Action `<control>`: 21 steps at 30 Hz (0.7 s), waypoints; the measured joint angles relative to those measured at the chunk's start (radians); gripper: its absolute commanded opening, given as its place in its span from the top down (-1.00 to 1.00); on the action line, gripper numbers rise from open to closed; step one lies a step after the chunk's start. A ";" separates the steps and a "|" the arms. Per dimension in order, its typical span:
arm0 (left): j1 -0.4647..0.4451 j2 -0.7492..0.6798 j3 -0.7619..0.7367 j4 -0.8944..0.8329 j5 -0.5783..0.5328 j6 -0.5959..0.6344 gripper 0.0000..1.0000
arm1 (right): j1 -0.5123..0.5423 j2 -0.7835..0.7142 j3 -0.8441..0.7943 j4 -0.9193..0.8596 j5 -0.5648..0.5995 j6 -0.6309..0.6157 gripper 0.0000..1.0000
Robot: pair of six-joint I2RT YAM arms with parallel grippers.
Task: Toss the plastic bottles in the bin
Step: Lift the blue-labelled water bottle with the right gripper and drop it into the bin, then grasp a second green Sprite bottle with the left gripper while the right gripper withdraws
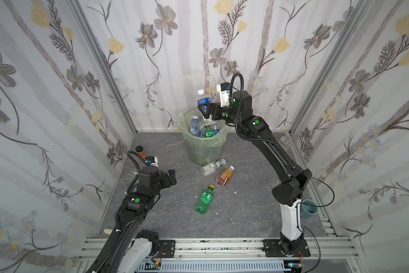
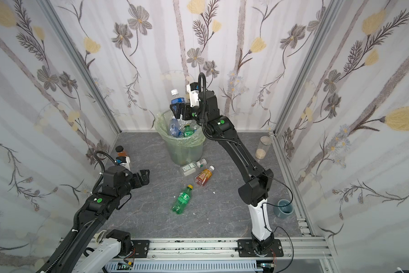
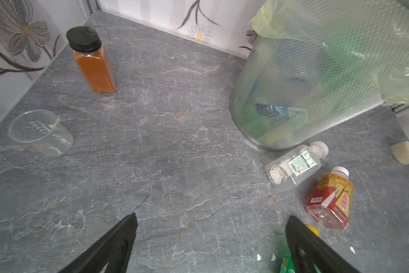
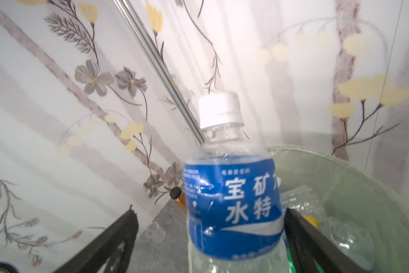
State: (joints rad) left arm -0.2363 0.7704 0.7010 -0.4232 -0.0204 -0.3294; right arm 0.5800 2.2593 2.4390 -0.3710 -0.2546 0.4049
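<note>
Blue-label water bottle (image 4: 231,208): cap up, slightly tilted, over the mouth of the bin (image 1: 205,151), between the fingers of the right pincer (image 4: 211,211). The wrist view is blurred. The jaws stand wide. One finger lies against the bottle's side and the other is clear of it with a gap, so this is no grip.

Bin: pale-green mesh, lined with a thin green bag, at the back of the counter (image 1: 246,189). Inside are a clear blue-label bottle (image 1: 195,126), a green bottle (image 1: 209,132) and more crumpled clear plastic.

On the counter lie three bottles. A clear bottle with a white label (image 1: 211,166) is just in front of the bin's base, and an orange bottle (image 1: 224,176) is just beside it. A green bottle with yellow cap (image 1: 204,199) lies nearer the front.

Left pincer (image 3: 210,219): raised over the counter's left side, jaws wide, nothing between them.

Left edge: a brown jar with black cap (image 3: 93,63) stands upright, and a clear measuring cup (image 3: 40,132) is near it.
</note>
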 measured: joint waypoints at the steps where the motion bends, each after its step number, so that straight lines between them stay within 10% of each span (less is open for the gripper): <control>1: 0.000 -0.006 0.001 0.001 0.015 -0.001 -1.00 | -0.006 0.002 0.008 -0.019 0.006 0.011 -0.99; 21: -0.148 0.154 0.042 0.017 0.241 0.117 -1.00 | -0.072 -0.847 -1.157 0.161 0.138 -0.126 -0.99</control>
State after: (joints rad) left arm -0.3840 0.9241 0.7429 -0.4065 0.2211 -0.2127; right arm 0.5083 1.4124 1.2816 -0.2096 -0.1165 0.2790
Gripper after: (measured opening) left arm 0.997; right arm 0.996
